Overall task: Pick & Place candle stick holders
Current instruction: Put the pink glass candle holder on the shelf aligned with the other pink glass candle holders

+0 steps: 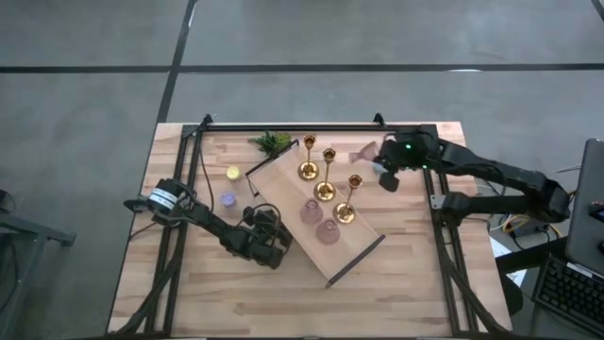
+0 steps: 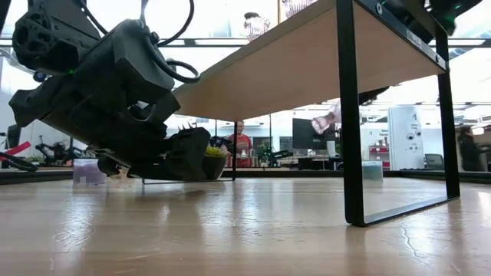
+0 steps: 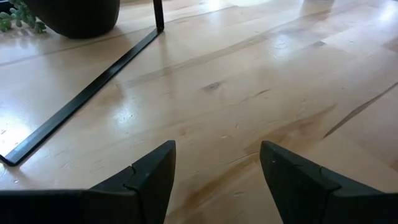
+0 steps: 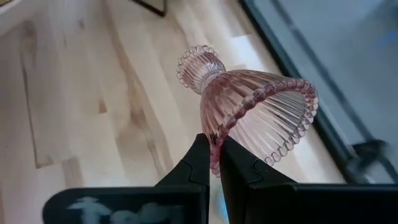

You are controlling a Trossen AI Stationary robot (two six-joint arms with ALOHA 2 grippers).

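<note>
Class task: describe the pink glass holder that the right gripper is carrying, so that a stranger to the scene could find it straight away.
Start at the wooden shelf lying diagonally mid-table, then look past its far end to the right gripper. Pinched by its rim there is a ribbed pink glass holder, lifted and tipped sideways; the two other pink cups sit on the shelf.

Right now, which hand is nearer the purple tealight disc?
Left. The left hand sits open just beside the purple tealight disc; the right hand, shut on a ribbed pink glass cup, is across the wooden shelf.
</note>
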